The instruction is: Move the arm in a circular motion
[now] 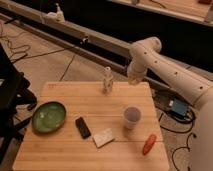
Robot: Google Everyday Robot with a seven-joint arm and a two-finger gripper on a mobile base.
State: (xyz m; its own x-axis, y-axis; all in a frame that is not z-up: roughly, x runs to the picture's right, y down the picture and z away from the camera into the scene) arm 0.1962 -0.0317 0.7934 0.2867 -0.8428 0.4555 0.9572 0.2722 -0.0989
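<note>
our end effector [133, 78] hangs at the tip of the downward forearm, above the back part of the counter [65, 152] and near the small white bottle [107, 80]. its fingers are drawn together and we see nothing held in them. the arm [172, 76] climbs from the lower right to a bulbous elbow, then bends down toward the counter's back corner. a cup [131, 117], a green bowl [48, 116], a dark flat block [82, 127], a pale packet [104, 137] and an orange-red stick [148, 144] lie well apart from it. we judge the circle is under way, but how much of the loop remains we cannot tell. we can read no writing or brand.
</note>
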